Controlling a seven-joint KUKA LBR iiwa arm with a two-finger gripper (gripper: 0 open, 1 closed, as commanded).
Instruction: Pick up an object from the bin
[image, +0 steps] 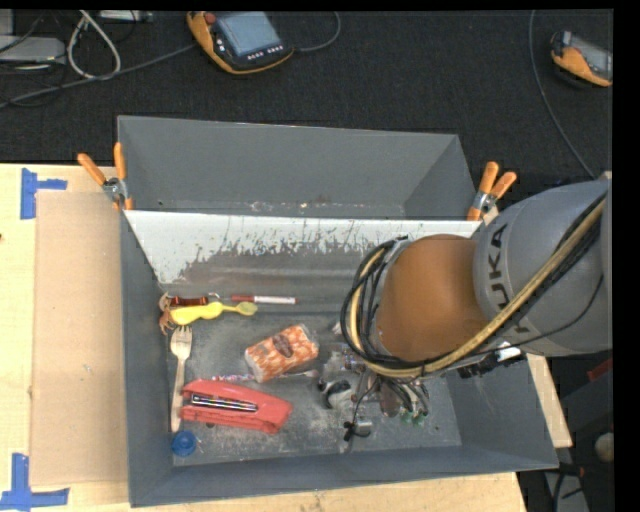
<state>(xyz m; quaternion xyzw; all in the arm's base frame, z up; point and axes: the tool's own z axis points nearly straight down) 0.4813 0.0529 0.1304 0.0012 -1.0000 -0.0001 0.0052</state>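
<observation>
Camera view, nearest first: a small blue cap (183, 443) lies in the near left corner of the grey bin (300, 190). Just beyond and to its right a red stapler-shaped thing (235, 406) lies flat on the floor, its long side running left to right.

To the right of that, in the near right part of the bin, the gripper (352, 408) is down at the floor. It hangs below the arm's orange cover (425, 300) and a loop of black cables (358, 300). Dark hardware crowds its tip, so I cannot tell whether it is spread or closed, nor what lies under it.

The closest thing to it is an orange-and-white patterned block (282, 352). The block lies just left of the gripper, a little farther back than the red thing and close beside it.

Along the left wall a pale plastic fork (180, 352) lies with its tines pointing to the far side. Beyond the tines a yellow spoon (208, 312) lies crosswise, and a thin red-and-white stick (264, 299) lies just behind it, near the foot of the scratched far wall.
</observation>
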